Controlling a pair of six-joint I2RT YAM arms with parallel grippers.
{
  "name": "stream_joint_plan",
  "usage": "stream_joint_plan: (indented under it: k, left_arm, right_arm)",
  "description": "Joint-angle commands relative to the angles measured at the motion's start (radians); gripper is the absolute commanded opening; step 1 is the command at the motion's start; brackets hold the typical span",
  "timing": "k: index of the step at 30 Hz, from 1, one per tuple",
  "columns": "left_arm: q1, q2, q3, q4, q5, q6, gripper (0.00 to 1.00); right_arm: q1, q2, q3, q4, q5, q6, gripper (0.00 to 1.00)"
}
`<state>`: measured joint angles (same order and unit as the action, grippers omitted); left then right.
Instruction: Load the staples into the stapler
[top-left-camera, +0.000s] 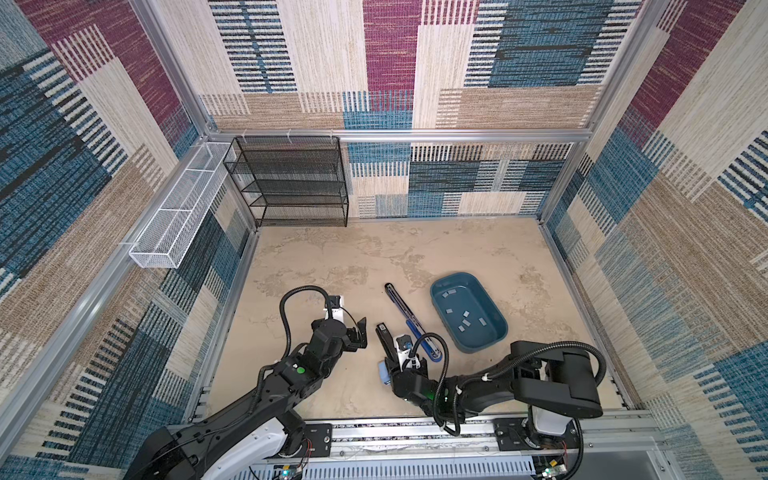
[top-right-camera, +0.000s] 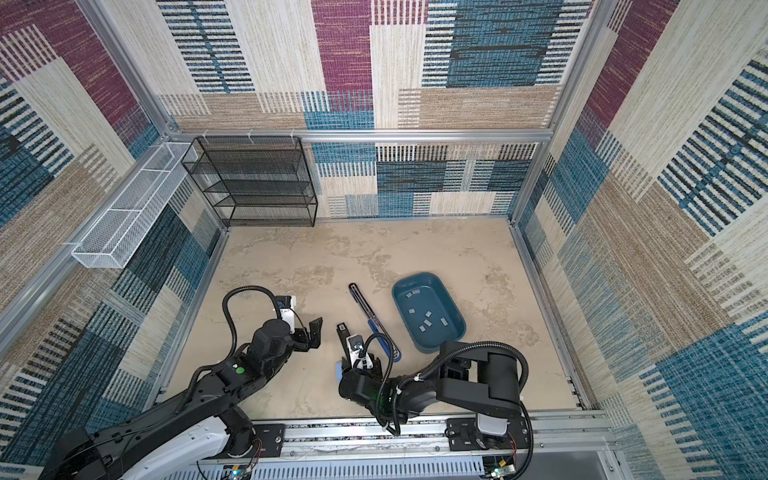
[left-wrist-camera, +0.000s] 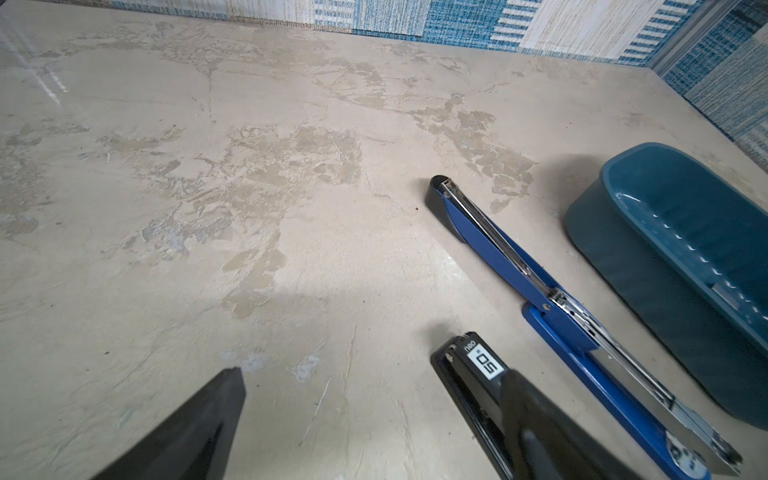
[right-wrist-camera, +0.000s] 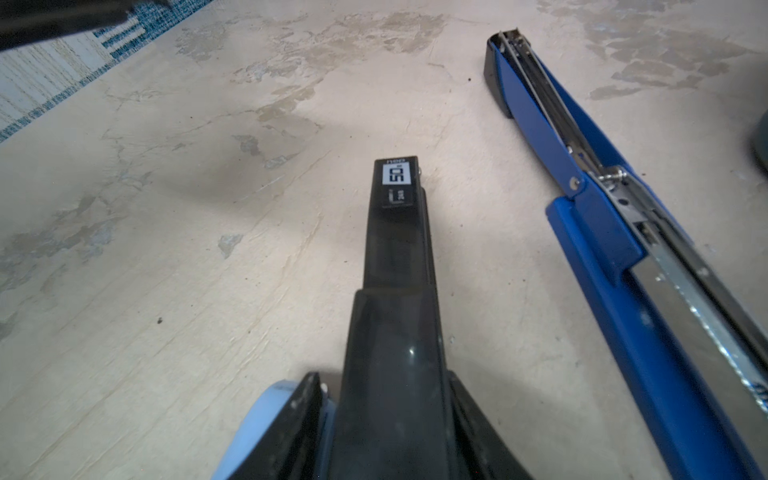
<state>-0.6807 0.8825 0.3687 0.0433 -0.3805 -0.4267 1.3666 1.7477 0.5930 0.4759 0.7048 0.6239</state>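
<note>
Right gripper (right-wrist-camera: 382, 378): its fingers flank the rear of the closed black stapler (right-wrist-camera: 395, 232); whether they press it cannot be told. The white label (right-wrist-camera: 397, 173) on its nose reads "50"; the smaller print is illegible. Just beside it lies the blue stapler (right-wrist-camera: 594, 224), hinged open. Beyond that, well apart from this gripper, the staples (top-left-camera: 466, 322) lie scattered in the teal tray (top-left-camera: 440, 286). Left gripper (top-left-camera: 360, 336): jaws wide, holding nothing.

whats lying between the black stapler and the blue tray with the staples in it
The blue stapler, opened out flat, lies between the black stapler and the blue tray. Both top views show it.
</note>
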Motion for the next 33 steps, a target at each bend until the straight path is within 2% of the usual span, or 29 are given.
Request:
stream_joint_plan:
  k: [1, 6, 9, 12, 18, 25, 29, 33]
  left_arm:
    - [0.011, 0.007, 0.018, -0.006, 0.033, -0.020, 0.99]
    - [0.021, 0.035, 0.024, 0.025, 0.066, -0.013, 0.99]
    - [0.024, 0.057, 0.031, 0.040, 0.102, -0.023, 0.99]
    - [0.024, 0.083, 0.049, 0.030, 0.151, -0.017, 0.99]
    - [0.024, 0.108, 0.045, 0.053, 0.203, -0.025, 0.99]
    - [0.024, 0.128, 0.059, 0.047, 0.241, -0.006, 0.99]
    - [0.024, 0.146, 0.079, 0.020, 0.284, -0.017, 0.99]
    - [0.025, 0.155, 0.081, 0.013, 0.284, -0.006, 0.99]
  right_arm:
    - [0.000, -0.060, 0.002, -0.049, -0.007, 0.003, 0.66]
    - [-0.001, -0.205, -0.048, -0.115, 0.029, -0.012, 0.71]
    - [-0.012, -0.279, -0.056, -0.213, 0.066, 0.012, 0.67]
    - [-0.063, -0.346, -0.086, -0.301, 0.042, 0.040, 0.63]
    - [-0.148, -0.483, -0.188, -0.321, -0.037, 0.028, 0.64]
    - [-0.193, -0.496, -0.263, -0.251, -0.137, 0.009, 0.62]
    - [-0.202, -0.480, -0.238, -0.297, -0.134, 0.011, 0.61]
    - [-0.204, -0.466, -0.265, -0.259, -0.138, 0.006, 0.61]
